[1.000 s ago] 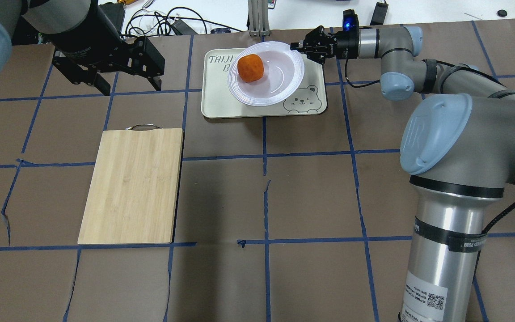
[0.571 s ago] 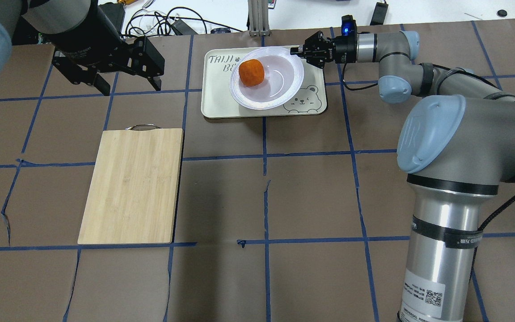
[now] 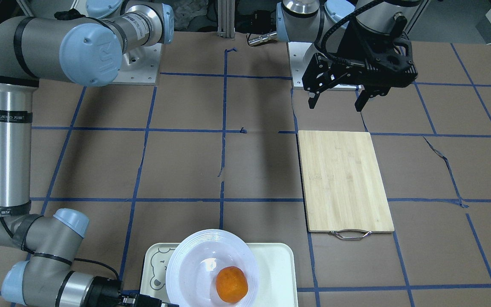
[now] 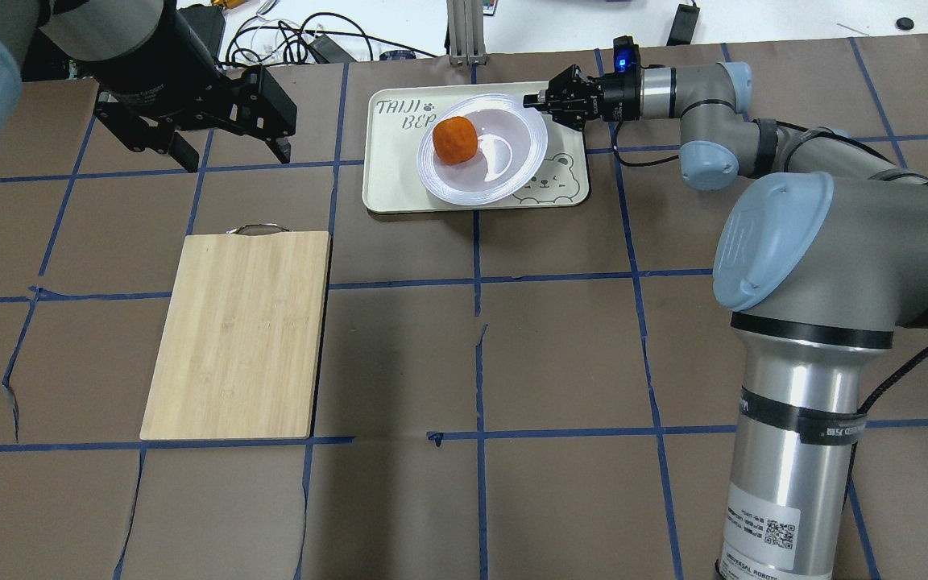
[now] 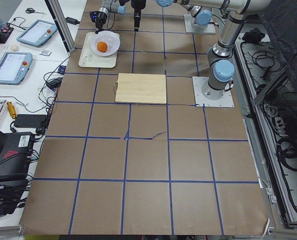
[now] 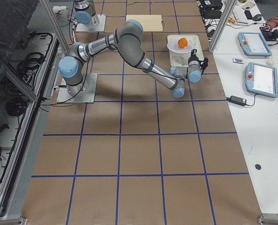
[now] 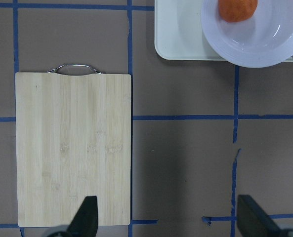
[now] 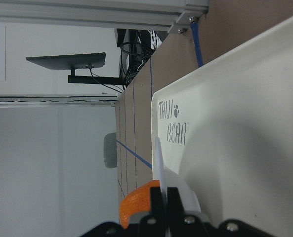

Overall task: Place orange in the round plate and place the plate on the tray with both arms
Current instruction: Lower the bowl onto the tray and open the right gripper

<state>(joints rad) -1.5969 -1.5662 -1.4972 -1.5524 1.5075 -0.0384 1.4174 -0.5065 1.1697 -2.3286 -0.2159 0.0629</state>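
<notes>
The orange [image 4: 455, 139] lies in the white round plate [image 4: 507, 163], left of its centre. The plate is over the cream tray [image 4: 390, 179] at the far middle of the table; whether it rests flat on it I cannot tell. My right gripper [image 4: 530, 101] is shut on the plate's far right rim, and the right wrist view shows its fingers [image 8: 164, 197] pinched on the thin rim with the orange [image 8: 138, 206] behind. My left gripper [image 4: 236, 155] hangs open and empty left of the tray, above the table. From the front I see the orange [image 3: 231, 284], plate [image 3: 194, 262] and tray [image 3: 276, 266].
A bamboo cutting board [image 4: 238, 334] with a metal handle lies left of centre, and below my left gripper in its wrist view [image 7: 73, 148]. Cables and an aluminium post [image 4: 464, 32] stand beyond the table's far edge. My right arm's column [image 4: 794, 451] rises at the near right.
The plate with the orange has sunk lower over the tray and shifted slightly, still held by my right gripper. My left arm has not moved.
</notes>
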